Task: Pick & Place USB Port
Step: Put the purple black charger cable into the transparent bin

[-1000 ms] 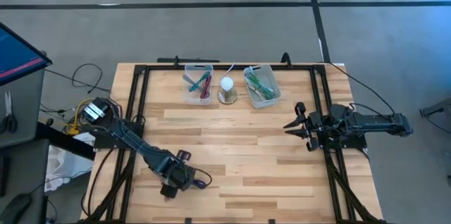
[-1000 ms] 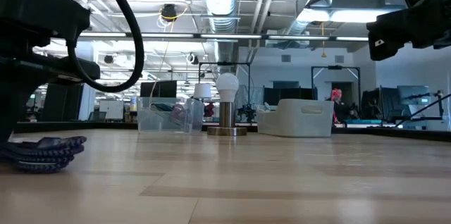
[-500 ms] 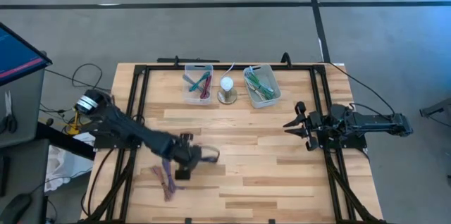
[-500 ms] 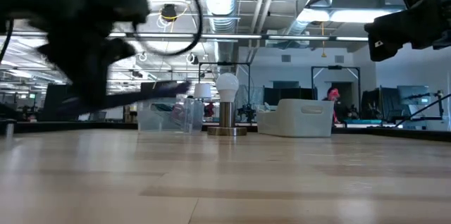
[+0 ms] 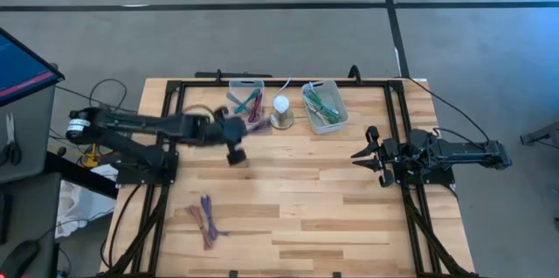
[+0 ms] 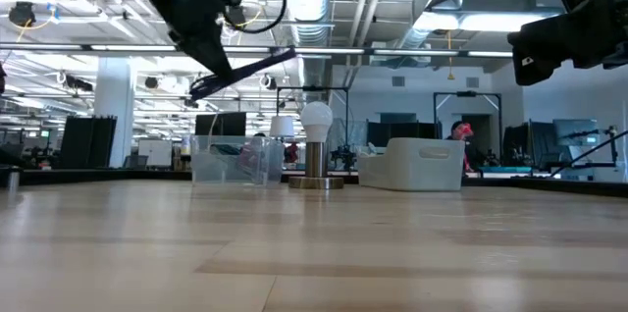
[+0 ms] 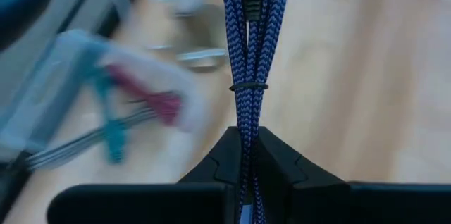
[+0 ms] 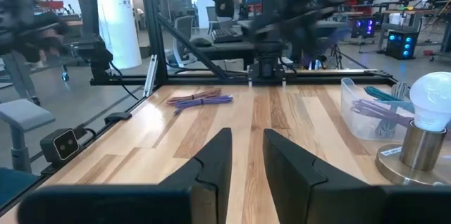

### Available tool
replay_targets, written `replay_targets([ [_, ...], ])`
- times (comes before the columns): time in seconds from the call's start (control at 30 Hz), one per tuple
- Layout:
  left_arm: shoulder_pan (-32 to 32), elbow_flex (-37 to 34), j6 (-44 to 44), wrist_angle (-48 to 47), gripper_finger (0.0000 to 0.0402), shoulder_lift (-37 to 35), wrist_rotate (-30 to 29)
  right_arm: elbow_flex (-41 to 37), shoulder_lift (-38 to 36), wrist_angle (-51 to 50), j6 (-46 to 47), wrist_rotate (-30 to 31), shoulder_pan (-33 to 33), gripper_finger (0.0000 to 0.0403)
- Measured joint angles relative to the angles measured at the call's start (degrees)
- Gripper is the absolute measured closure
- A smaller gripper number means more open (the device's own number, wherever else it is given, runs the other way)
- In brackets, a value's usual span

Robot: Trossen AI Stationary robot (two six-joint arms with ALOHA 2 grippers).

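The left gripper (image 5: 234, 145) is stretched across the far left of the table (image 5: 288, 217), just near of the left clear bin (image 5: 245, 103), with a light bulb on a stand (image 5: 281, 110) and a second bin (image 5: 324, 107) lined up to its right. A purple cable bundle (image 5: 205, 220) is seen lying near the table's near left edge. The right gripper (image 5: 360, 157) is held over the right side, well apart from everything else.

The cable (image 7: 246, 55) in the left wrist view is braided in blue and dark navy zigzags, bound by a thin dark tie. The fingers (image 7: 282, 175) pinching it are black. The table (image 5: 332, 199) is pale wood in light and tan strips, framed in black. A purple cable bundle (image 5: 205, 219) lies on it. One clear bin (image 5: 245, 103) holds teal and magenta cables; the other bin (image 5: 323, 107) holds green ones. The bulb (image 5: 280, 103) is white on a brass-coloured base.
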Motion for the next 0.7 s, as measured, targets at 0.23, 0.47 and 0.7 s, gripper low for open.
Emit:
replay_targets([
  [0.23,15.93,0.04,0.01,0.83,0.038,0.46,1.67,-0.02,0.01,-0.34,0.0,2.02,0.0,0.0327],
  [0.47,26.73,0.04,-0.51,9.19,0.038,5.12,10.62,-0.02,-0.01,-0.54,0.0,3.26,-0.09,0.0327],
  [0.7,30.48,0.09,-1.64,12.95,0.038,13.13,16.67,-0.02,-0.01,-0.54,0.0,3.26,-0.09,0.0327],
])
